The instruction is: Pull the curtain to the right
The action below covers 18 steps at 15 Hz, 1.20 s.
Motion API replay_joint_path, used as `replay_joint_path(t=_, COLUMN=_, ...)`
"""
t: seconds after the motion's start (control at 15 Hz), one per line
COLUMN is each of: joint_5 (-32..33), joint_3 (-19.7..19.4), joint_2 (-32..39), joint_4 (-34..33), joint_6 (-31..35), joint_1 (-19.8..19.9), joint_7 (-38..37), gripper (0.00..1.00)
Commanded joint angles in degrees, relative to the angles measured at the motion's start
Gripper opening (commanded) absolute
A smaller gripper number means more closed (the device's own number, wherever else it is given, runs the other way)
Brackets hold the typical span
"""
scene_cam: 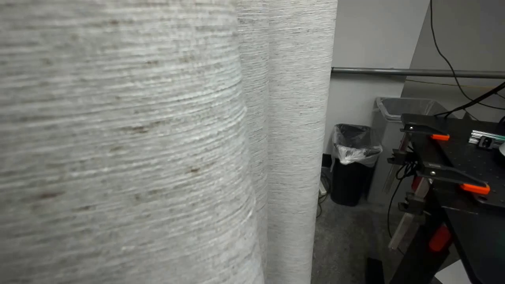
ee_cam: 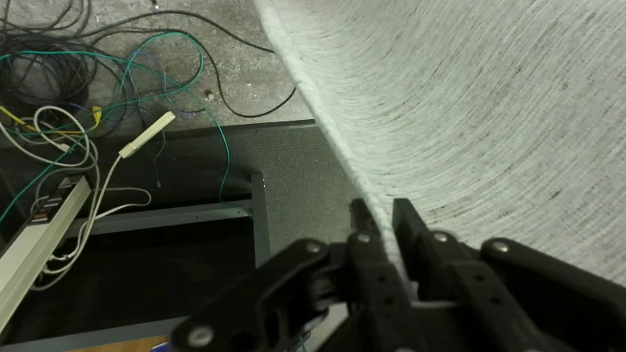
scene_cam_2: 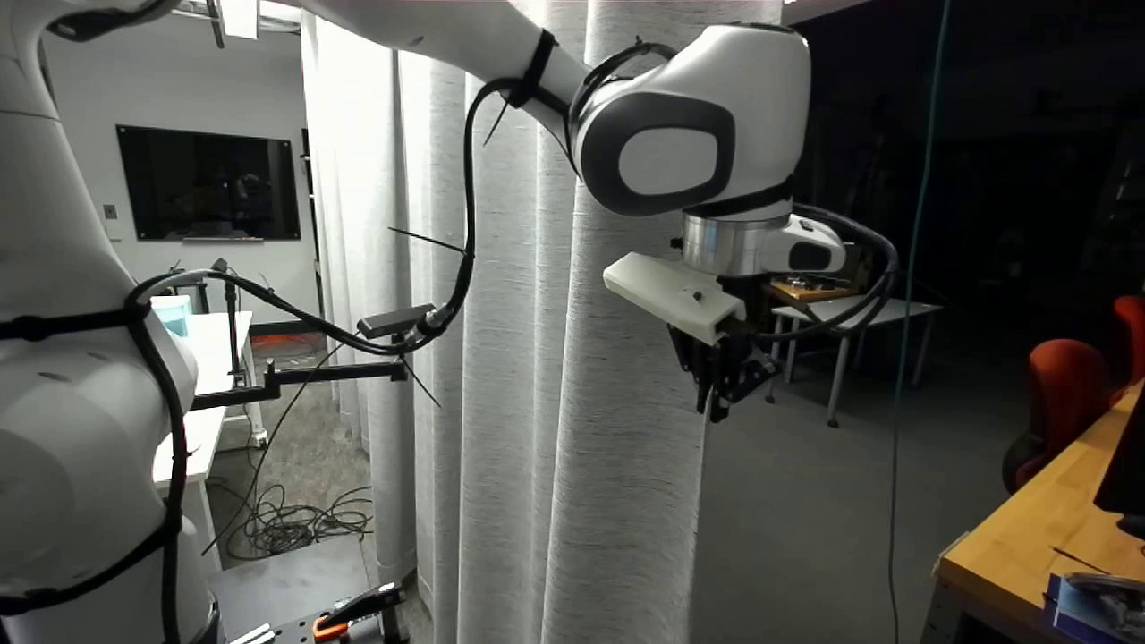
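The curtain is a large light-grey woven drape with broad vertical folds. It fills the left of an exterior view (scene_cam: 138,138) and hangs behind the arm in an exterior view (scene_cam_2: 617,465). In the wrist view the curtain (ee_cam: 469,98) covers the right side, its pale free edge running down between the fingers. My gripper (scene_cam_2: 723,401) is at this free edge, partway up the drape. In the wrist view my gripper (ee_cam: 384,210) is partly open around the edge. The edge lies by the left finger, with a gap to the right finger. The gripper is out of view in an exterior view.
A black trash can (scene_cam: 349,181) and a grey bin (scene_cam: 394,157) stand beyond the curtain, near a black table (scene_cam: 465,221) with orange clamps. A wooden desk (scene_cam_2: 1047,537), red chair (scene_cam_2: 1069,394) and hanging cord (scene_cam_2: 903,358) are at right. Cables (ee_cam: 49,73) lie on the floor.
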<state>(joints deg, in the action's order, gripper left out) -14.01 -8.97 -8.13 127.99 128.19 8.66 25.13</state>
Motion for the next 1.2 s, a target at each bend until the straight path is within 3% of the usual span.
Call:
replay_joint_path(t=0.0, joint_5=2.7, joint_3=-0.2, joint_2=-1.6, joint_4=2.1, joint_6=-1.0, joint_1=-0.7, joint_7=-3.0, gripper=0.51)
replay_joint_path(t=0.47, joint_5=4.8, joint_3=0.2, joint_2=-2.9, joint_4=2.7, joint_6=-3.6, joint_1=-1.1, joint_7=-3.3, gripper=1.0)
replay_joint_path(t=0.6, joint_5=4.6, joint_3=0.4, joint_2=-3.7, joint_4=2.8, joint_6=-6.0, joint_1=-1.5, joint_7=-3.8, gripper=1.0)
replay_joint_path(t=0.73, joint_5=2.0, joint_3=0.2, joint_2=-4.0, joint_4=1.6, joint_6=-14.3, joint_1=-2.1, joint_7=-4.6, gripper=1.0)
replay_joint_path(t=0.8, joint_5=2.8, joint_3=-0.2, joint_2=-2.0, joint_4=1.5, joint_6=-8.8, joint_1=-1.8, joint_7=-2.4, gripper=1.0)
replay_joint_path(t=1.13, joint_5=2.6, joint_3=-0.1, joint_2=-3.0, joint_4=1.4, joint_6=-13.1, joint_1=-2.2, joint_7=-3.4, gripper=1.0)
